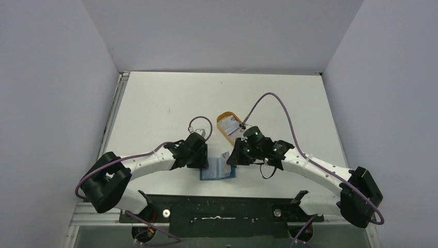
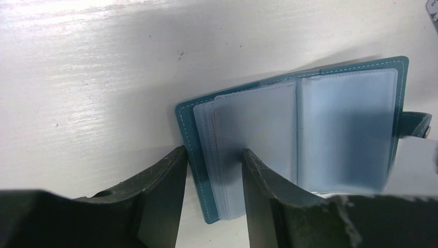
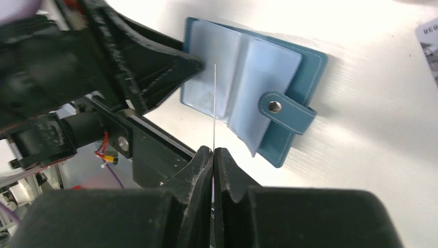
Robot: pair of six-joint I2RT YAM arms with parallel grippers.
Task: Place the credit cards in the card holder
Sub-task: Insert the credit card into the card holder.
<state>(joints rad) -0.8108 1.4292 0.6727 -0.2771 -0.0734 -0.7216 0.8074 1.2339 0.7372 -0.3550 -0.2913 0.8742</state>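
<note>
Credit card [image 3: 214, 103], thin, silvery-white, pinched edge-on in right claw [image 3: 213, 150]; left claw [image 2: 214, 151] spread astride 9 o'clock edge of open teal folding wallet [image 2: 351, 103].

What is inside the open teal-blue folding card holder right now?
The teal-blue card holder shows only clear plastic pockets; the top two look empty. Leaves stacked beneath are covered. The right pincer holds a thin card edge-on over them; insertion unclear.

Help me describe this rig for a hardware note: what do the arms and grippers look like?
Both the left arm and right arm have white links with bulky black joint housings. A purple cable loops along each. The left gripper and right gripper have dark, wedge-shaped fingers. Small green lights glow at the right wrist.
</note>
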